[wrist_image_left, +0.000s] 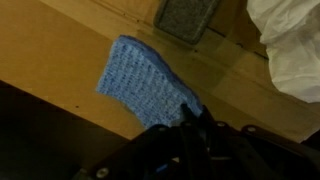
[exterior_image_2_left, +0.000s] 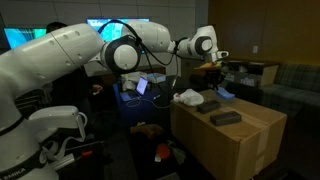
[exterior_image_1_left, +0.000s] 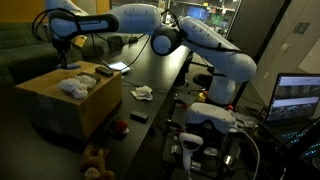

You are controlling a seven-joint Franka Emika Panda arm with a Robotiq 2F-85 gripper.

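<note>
1. Franka arm (exterior_image_1_left: pixel 190 40): reaches across the dark table (exterior_image_1_left: pixel 160 70) and ends over the box, wrist pointing down
2. cardboard box (exterior_image_2_left: pixel 235 145): closed, with its flat top serving as the work surface; it stands on the table in both exterior views
3. white cloth (wrist_image_left: pixel 295 45): crumpled heap on the box top, near the blue cloth but apart from it in the wrist view
4. blue cloth (wrist_image_left: pixel 140 80): coarse knitted or terry weave, lying flat on the box top close to one edge of the box
   - its near corner runs in between the gripper's fingers
   - judged light, soft and limp, so it should droop and fold once raised
   - not fragile, and the rough weave should give good friction, so slip looks unlikely
   - best hold is a pinch on a corner or edge; the flat middle offers nothing to grip without pressing into the cardboard
5. grey block (wrist_image_left: pixel 190 18): rectangular and rough-textured, perhaps a sponge or an eraser; it sits on the box top just beyond the blue cloth, not touching it
6. gripper (wrist_image_left: pixel 195 125): sits at the near corner of the blue cloth
   - jaws look drawn narrow, pinched on that corner
   - the fingertips are dark and blurred, so how deep the bite goes cannot be told
</note>
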